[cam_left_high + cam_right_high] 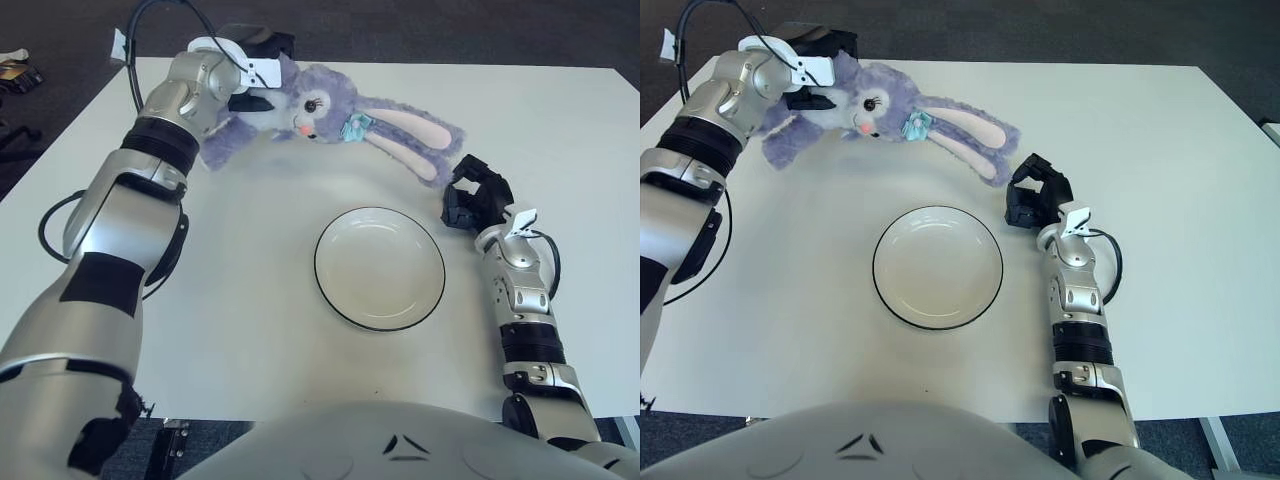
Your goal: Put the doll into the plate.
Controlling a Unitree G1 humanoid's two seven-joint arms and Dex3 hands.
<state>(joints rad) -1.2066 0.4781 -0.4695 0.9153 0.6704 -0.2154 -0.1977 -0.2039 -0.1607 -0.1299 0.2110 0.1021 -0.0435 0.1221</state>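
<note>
A purple plush rabbit doll (320, 105) with long pink-lined ears and a teal bow hangs lifted at the back of the white table. My left hand (258, 72) is shut on the doll's body behind its head, and the ears trail down to the right toward my right hand. The white plate (380, 267) with a thin black rim sits in the middle of the table, in front of the doll. My right hand (474, 200) shows just right of the plate, fingers curled, holding nothing.
The white table (560, 120) has dark floor beyond its far edge. A black cable (150, 30) loops over my left forearm, and another loops beside that arm. A small object (14, 68) lies on the floor at far left.
</note>
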